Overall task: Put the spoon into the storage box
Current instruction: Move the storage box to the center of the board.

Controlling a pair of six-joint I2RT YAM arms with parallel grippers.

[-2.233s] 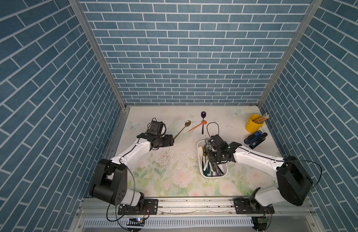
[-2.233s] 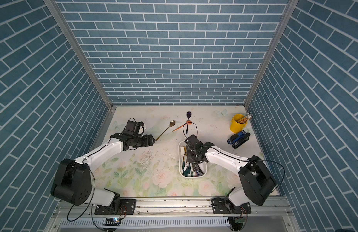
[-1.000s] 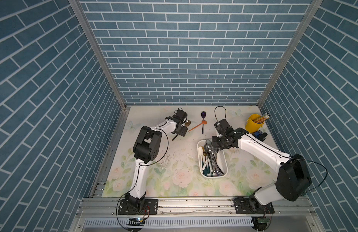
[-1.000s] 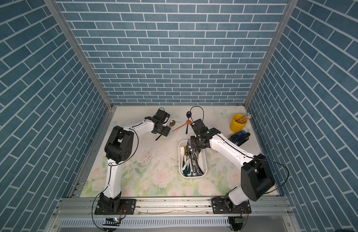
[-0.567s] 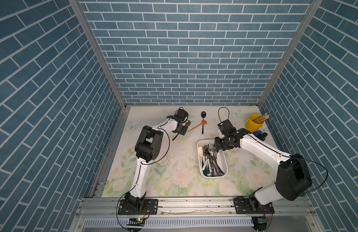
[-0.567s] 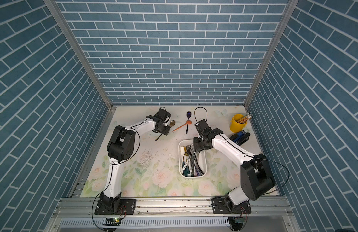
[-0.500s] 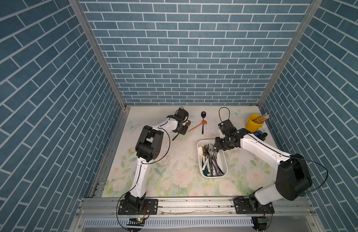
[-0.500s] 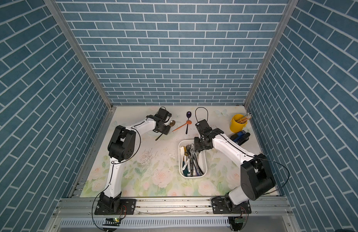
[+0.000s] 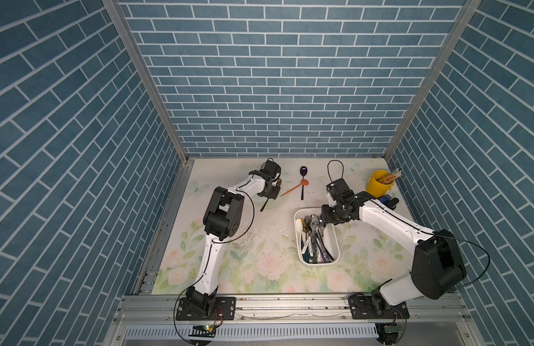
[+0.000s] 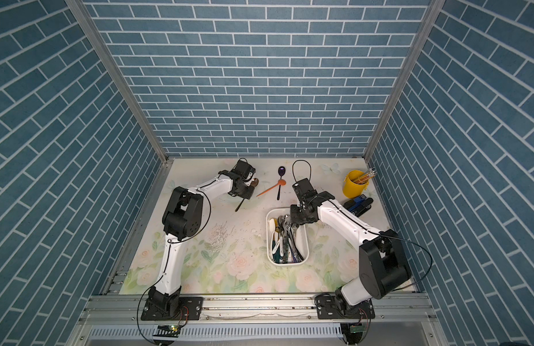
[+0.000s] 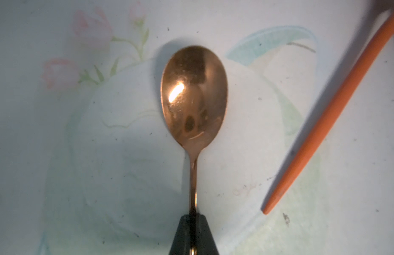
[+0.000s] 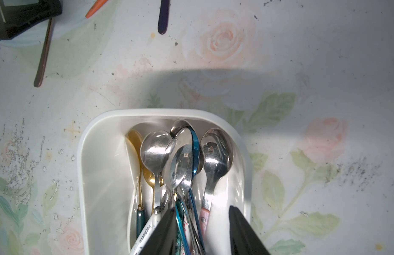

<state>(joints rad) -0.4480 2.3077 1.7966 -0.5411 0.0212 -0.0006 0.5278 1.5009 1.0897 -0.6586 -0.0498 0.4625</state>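
Your left end effector [image 11: 193, 223] is clamped on the copper spoon [image 11: 194, 95]; your right end effector [image 12: 202, 209] hangs parted over the storage box [image 12: 98, 154].

Both top views: you are getting bright, even light. Left wrist: dim, soft focus, glare flaring on the spoon [image 11: 194, 95]. Right wrist: shadow is crossing the table [image 12: 213, 84].

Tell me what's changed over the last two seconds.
The left gripper reached to the far side and its fingers closed on the handle of the copper spoon, not yet lifted. The right gripper shifted toward the far end of the storage box, open and empty. The box, orange spoon, purple spoon and yellow cup stayed put.
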